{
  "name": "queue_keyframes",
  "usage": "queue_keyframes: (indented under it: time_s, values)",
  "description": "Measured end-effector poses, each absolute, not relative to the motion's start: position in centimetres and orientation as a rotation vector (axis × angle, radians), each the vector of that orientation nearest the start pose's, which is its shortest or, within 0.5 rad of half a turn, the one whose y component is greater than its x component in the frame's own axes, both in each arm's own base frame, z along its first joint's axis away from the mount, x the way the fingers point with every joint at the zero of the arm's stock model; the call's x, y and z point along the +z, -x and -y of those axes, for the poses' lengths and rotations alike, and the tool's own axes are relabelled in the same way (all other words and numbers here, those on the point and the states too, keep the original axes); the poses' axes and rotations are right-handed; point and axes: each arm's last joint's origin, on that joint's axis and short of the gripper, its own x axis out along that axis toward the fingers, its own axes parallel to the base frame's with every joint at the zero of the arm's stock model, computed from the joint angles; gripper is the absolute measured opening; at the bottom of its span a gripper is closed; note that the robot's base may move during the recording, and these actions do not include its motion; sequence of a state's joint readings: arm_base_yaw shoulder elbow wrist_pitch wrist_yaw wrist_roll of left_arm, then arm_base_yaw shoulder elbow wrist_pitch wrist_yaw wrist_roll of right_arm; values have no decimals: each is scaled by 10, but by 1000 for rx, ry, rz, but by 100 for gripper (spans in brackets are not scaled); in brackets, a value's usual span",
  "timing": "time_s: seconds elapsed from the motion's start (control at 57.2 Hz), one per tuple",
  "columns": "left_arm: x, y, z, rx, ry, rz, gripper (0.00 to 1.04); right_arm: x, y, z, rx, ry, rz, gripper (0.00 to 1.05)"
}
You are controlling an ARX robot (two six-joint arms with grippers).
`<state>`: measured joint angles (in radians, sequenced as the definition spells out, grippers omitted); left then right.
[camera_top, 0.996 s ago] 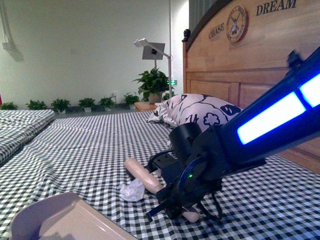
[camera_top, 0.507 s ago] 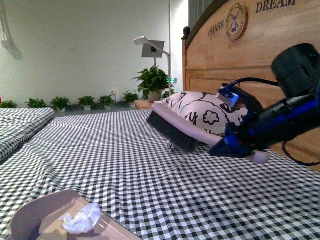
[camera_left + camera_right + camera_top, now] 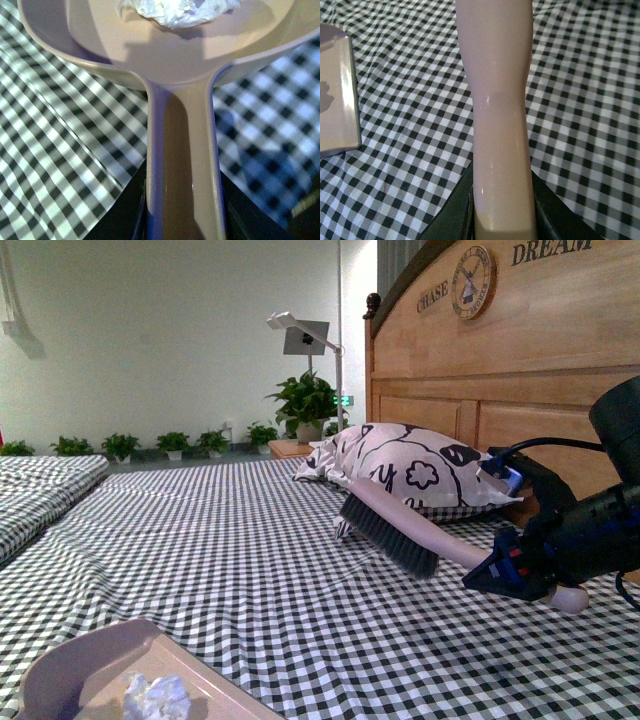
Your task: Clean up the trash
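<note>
Wooden headboard [image 3: 520, 360] carries carved dark lettering "CHASE" and "DREAM", either side of a round windmill emblem [image 3: 472, 282]. No other legible text.

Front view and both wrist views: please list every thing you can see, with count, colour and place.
trash: one, white crumpled wad, inside the dustpan.
dustpan: one, beige, low at the near left, handle held by the left arm.
brush: one, pale handle with dark bristles, lifted above the bed before the pillow.
pillow: one, white with black prints, against the headboard.
headboard: one, wooden, at the right.
bed cover: black-and-white check.
potted plants: several, green, along the far wall.
right gripper: black and blue, shut on the brush handle.
</note>
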<state>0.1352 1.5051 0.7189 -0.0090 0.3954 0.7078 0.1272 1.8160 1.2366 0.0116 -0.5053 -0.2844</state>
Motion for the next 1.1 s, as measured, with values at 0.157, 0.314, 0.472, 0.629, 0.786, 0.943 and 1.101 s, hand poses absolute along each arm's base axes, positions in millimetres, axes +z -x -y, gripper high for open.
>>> queue_keyframes:
  time_s: [0.157,0.314,0.472,0.629,0.786,0.943,1.101]
  values:
    - [183,-288,-31,-335,-251,-396,27,240,-368,-36,613,143,-403,20]
    - [202,-282,-31,-250,-195,-273,27,257,-341,-16,539,107,-328,20]
    - [217,-271,-30,-173,-225,-209,27,281,-309,-1,443,41,-247,20]
    - [245,-255,-28,-64,-267,-111,27,302,-274,7,371,-61,-174,20]
    - [271,-223,-20,2,-289,-47,27,315,-233,4,408,-159,-107,20]
    - [288,-184,-6,2,-300,9,27,330,-192,0,441,-208,-17,20]
    - [304,-149,0,36,-304,92,27,337,-163,0,384,-266,44,20]
